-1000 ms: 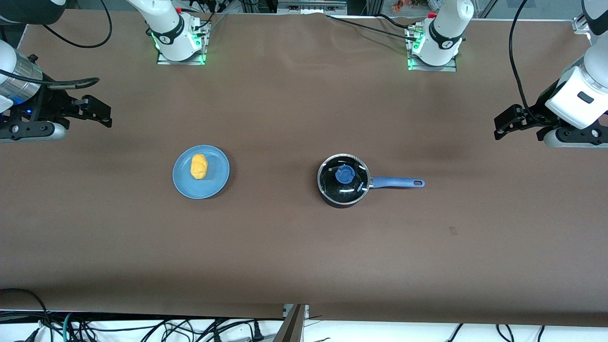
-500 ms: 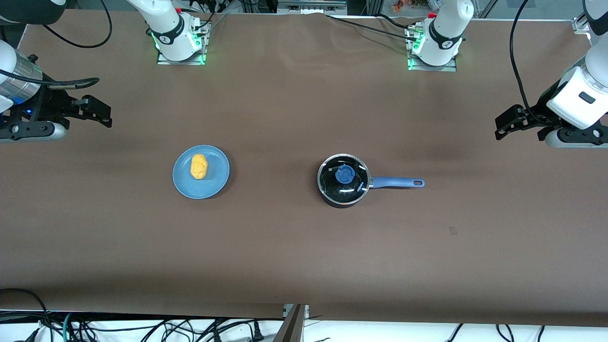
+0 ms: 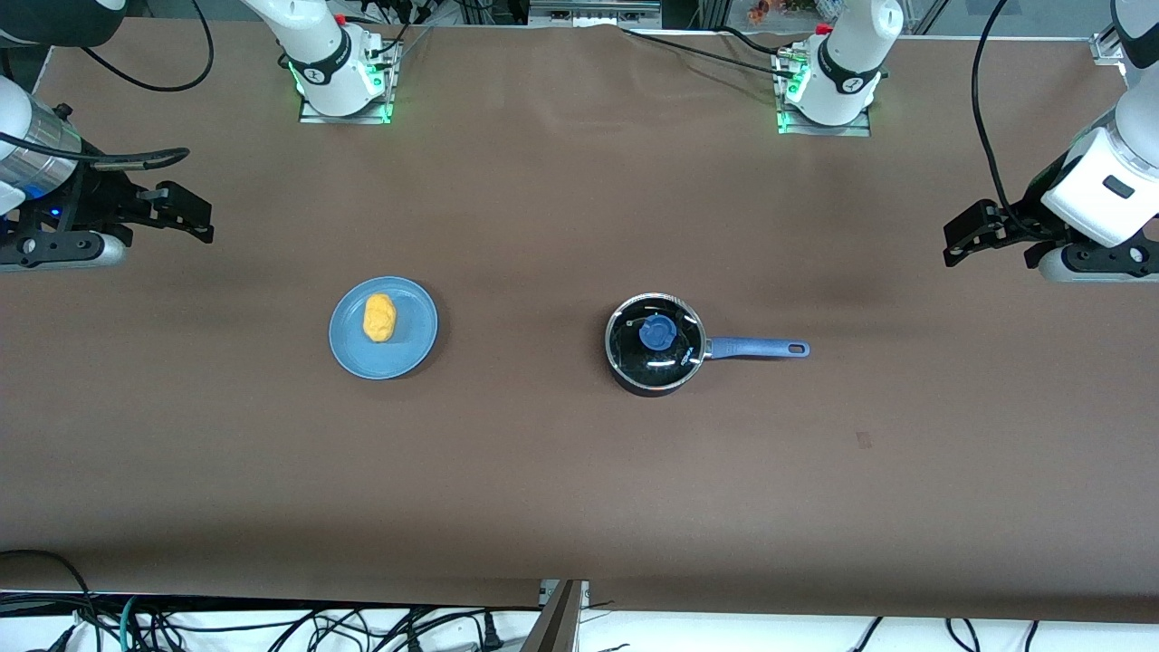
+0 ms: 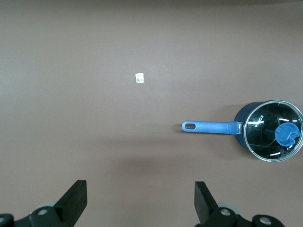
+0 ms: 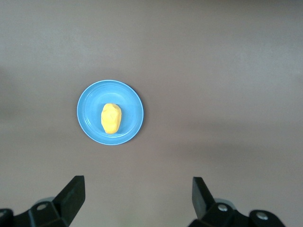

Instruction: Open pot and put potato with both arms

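Front view: the pot (image 3: 654, 344), lid (image 3: 656, 340) on, sits mid-table, handle toward the left arm's end. The potato (image 3: 379, 318) lies on a plate (image 3: 415, 349) toward the right arm's end. The left gripper (image 3: 967, 237) and right gripper (image 3: 186, 215) hang over opposite table ends.

Left wrist view: fingers (image 4: 75, 201) spread wide, empty.

Right wrist view: fingers (image 5: 73, 194) spread wide, empty.

No text can be read; small white marks on the pot (image 3: 654, 342) lid stay illegible.
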You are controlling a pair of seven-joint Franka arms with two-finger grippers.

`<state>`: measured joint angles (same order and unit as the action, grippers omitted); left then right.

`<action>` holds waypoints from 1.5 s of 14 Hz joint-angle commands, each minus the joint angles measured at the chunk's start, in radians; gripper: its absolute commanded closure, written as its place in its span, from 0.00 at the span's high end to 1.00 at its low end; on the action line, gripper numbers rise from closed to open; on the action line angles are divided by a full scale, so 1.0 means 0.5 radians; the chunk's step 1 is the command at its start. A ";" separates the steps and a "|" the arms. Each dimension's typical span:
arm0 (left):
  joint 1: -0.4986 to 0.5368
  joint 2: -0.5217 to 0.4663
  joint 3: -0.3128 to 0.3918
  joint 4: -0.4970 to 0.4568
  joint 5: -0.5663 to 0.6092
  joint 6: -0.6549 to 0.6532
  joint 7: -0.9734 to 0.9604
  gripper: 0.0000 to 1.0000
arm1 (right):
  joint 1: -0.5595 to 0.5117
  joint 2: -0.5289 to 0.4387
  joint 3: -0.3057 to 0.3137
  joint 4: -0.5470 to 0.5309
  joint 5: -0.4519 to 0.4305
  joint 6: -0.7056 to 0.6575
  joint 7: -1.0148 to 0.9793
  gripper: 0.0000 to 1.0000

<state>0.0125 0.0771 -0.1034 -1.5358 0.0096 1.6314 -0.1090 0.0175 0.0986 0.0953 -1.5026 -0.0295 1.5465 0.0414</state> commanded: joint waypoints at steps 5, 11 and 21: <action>-0.004 0.008 -0.005 0.028 0.018 -0.026 -0.003 1.00 | -0.001 0.008 0.009 0.026 0.007 -0.007 0.006 1.00; -0.007 0.008 -0.005 0.031 0.018 -0.026 -0.003 1.00 | -0.004 0.008 0.009 0.026 0.007 -0.007 0.003 1.00; -0.007 0.008 -0.002 0.031 0.018 -0.026 -0.003 1.00 | 0.008 0.039 0.015 0.023 0.007 0.000 -0.012 1.00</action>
<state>0.0123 0.0771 -0.1046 -1.5358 0.0097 1.6313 -0.1090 0.0189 0.1023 0.0969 -1.5028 -0.0294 1.5465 0.0398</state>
